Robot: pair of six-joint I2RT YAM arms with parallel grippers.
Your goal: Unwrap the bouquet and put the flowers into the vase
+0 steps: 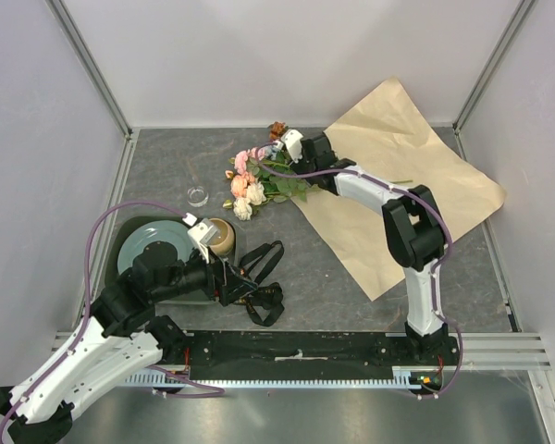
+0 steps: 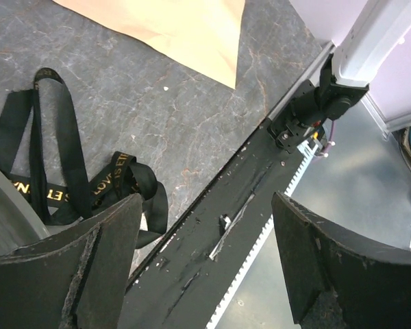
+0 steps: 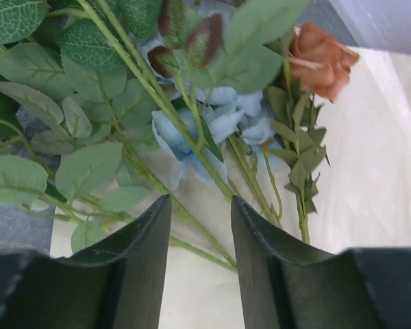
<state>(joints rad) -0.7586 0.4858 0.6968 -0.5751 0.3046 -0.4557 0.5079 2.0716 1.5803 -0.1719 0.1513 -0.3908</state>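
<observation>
**Straddling Loose Stems at the Paper's Edge**

Reaching in from the right, the right gripper (image 1: 313,170) sits among the flowers (image 1: 252,185) at the far middle of the table (image 1: 333,277). In the right wrist view its two dark fingers (image 3: 140,260) stand partway apart, closing. Thin green stems cross the gap at their tips, and neither pad is seen pressing on a stem. Just beyond the tips lie a light blue bloom (image 3: 212,120), broad green leaves (image 3: 89,168) to the left and a rust-brown rose (image 3: 322,58) to the upper right.

The flowers lie flat in a loose bunch, with pink, cream and peach heads on the grey table. Their stems run right onto the left edge of the kraft paper (image 1: 416,176), which is spread open and flat across the far right corner. The vase (image 1: 198,196) stands upright to the left of the blooms, near them but apart. Nearer the arms, a tan mug (image 1: 220,237) sits just beside a grey-blue plate (image 1: 153,248).

The left gripper (image 2: 205,205) hangs high at the near left, its jaws wide with nothing between them. The black ribbon (image 2: 48,171), gold-lettered, lies in slack loops on the table just by its left finger, well apart from the flowers.
</observation>
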